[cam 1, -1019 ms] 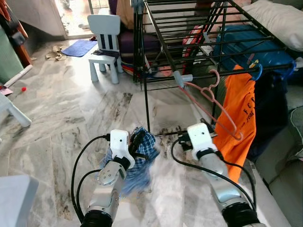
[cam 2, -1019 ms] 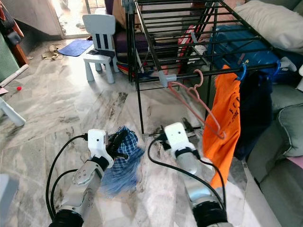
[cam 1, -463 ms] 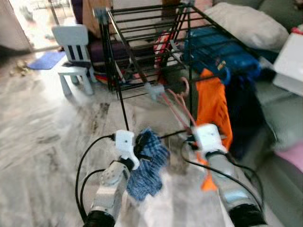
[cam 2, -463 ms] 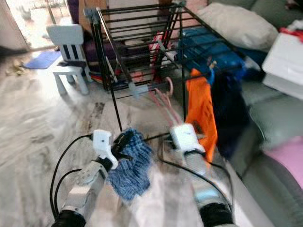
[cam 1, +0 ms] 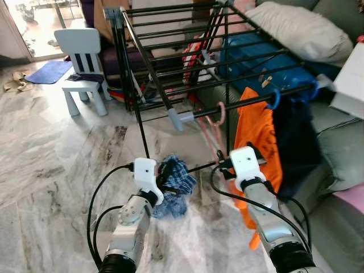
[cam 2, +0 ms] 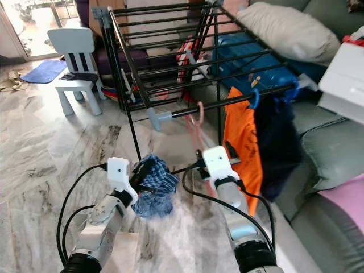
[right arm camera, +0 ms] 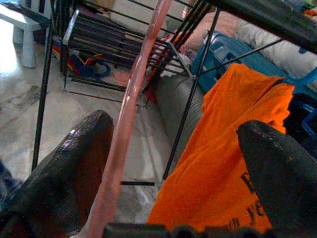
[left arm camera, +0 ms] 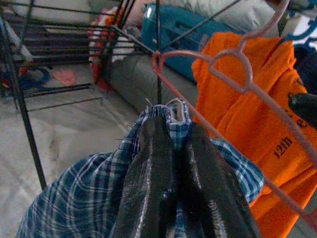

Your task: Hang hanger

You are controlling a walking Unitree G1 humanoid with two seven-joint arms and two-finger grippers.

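A home: marble floor [cam 1: 51,165], drying rack [cam 1: 182,51], child's chair [cam 1: 79,62], grey sofa [cam 1: 335,148]

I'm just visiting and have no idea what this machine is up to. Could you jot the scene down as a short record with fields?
Left end effector: shut on blue checked cloth
Right end effector: open, pink hanger between its fingers
Pink hanger: hook over the rail of the black drying rack
Also on rail: orange shirt on a blue hanger
Nearby: small white chair, grey sofa
Floor: marble tiles
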